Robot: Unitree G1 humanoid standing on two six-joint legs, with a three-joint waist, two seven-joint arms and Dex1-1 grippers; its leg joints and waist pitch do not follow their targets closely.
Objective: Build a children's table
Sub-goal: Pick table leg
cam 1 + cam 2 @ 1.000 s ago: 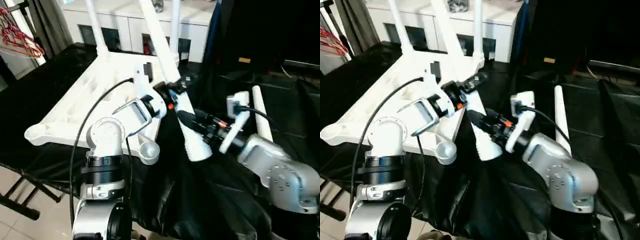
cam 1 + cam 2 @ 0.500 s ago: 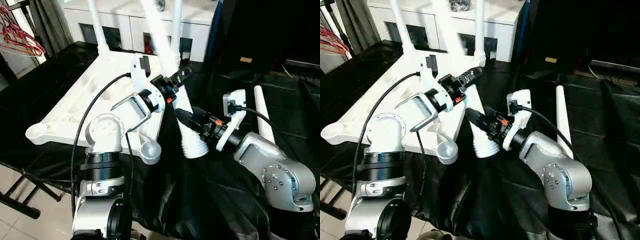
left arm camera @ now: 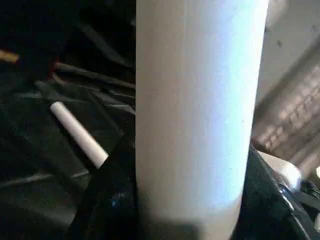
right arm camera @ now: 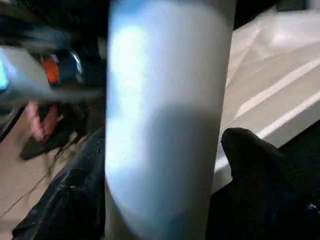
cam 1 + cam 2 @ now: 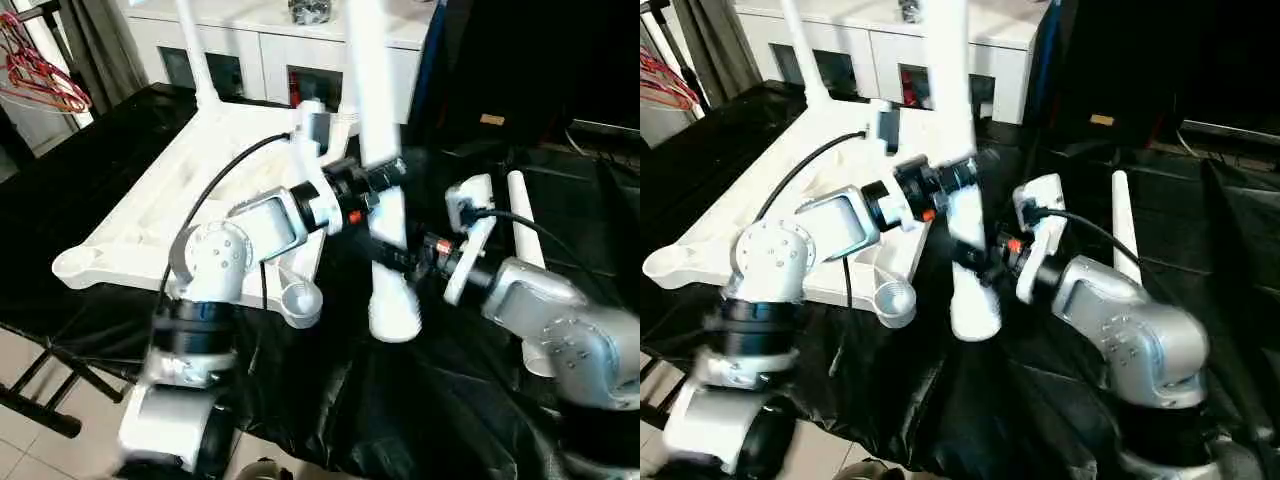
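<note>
At the left, the upturned table top lies ribbed side up on the black-draped desk, with an empty round corner socket at its near edge and two legs standing up from its far corners. The left claw reaches across from the top's edge and has its black fingers closed on either side of a third leg, which stands nearly upright with its flared end down, just beside the empty socket. The right claw meets the same leg lower down, its fingers flanking the tube; whether they press on it cannot be told. Farther right, a fourth leg lies loose on the black cloth.
</note>
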